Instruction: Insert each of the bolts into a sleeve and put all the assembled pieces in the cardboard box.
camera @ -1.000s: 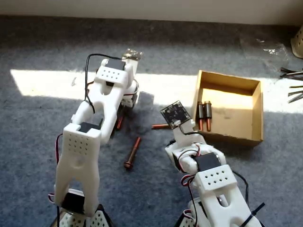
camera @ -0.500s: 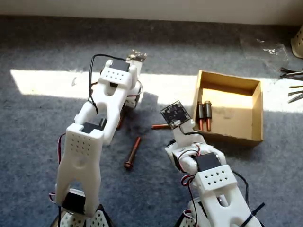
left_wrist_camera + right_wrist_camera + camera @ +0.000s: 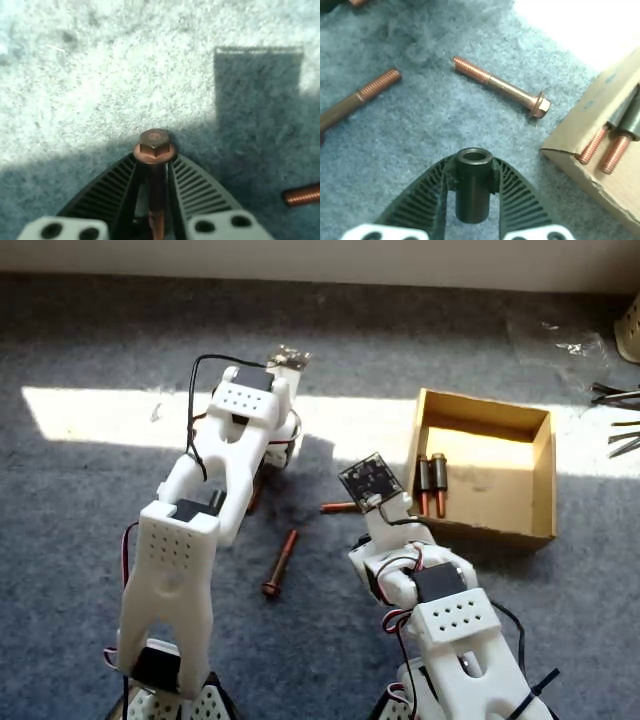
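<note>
Jaws first: the left pair is clamped narrow on a copper bolt (image 3: 154, 149), hex head poking out past the tips. The right pair is pinched around a dark sleeve (image 3: 472, 187) with its open bore facing out.

The left arm (image 3: 200, 530) has made the only move. Over the last second it nudged forward and a touch toward the box side, bolt in its grip, and for the final half second it has sat still. The right arm (image 3: 440, 610) has not budged, parked just short of the cardboard box (image 3: 545, 480) with its sleeve over the grey carpet (image 3: 90, 570).

By my reading, both halves of the next assembly are now in hand, and what is left is to bring them together. The bolt shank has to line up with that bore, and the two arms are well apart for the moment.

Inside the box, two assembled pieces (image 3: 438, 475) lie side by side against the wall nearest the arms. Out on the carpet, one loose bolt (image 3: 279, 562) lies between the arms. A second bolt (image 3: 338, 507) rests just beside the right arm's wrist, and the held one peeks out from under the left arm. So there are several rounds to go.
</note>
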Action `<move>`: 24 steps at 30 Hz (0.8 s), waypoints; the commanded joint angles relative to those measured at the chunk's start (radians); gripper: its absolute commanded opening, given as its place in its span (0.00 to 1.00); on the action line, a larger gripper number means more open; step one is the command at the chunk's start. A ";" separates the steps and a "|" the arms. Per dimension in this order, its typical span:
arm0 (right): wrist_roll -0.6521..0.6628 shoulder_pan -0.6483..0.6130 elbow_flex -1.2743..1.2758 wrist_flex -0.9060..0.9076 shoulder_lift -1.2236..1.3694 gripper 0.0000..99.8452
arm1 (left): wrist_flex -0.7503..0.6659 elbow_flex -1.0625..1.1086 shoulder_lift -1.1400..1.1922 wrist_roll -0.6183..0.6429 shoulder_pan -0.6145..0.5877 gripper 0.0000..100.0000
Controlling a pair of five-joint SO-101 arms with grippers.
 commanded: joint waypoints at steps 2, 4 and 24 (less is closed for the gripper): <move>0.012 0.005 -0.008 -0.031 -0.008 0.00 | -0.051 -0.016 -0.022 -0.005 -0.007 0.05; 0.012 0.005 -0.008 -0.031 -0.008 0.00 | -0.049 -0.045 -0.050 -0.005 -0.007 0.05; 0.012 0.002 -0.007 -0.033 -0.004 0.00 | 0.035 -0.094 -0.456 -0.227 0.054 0.05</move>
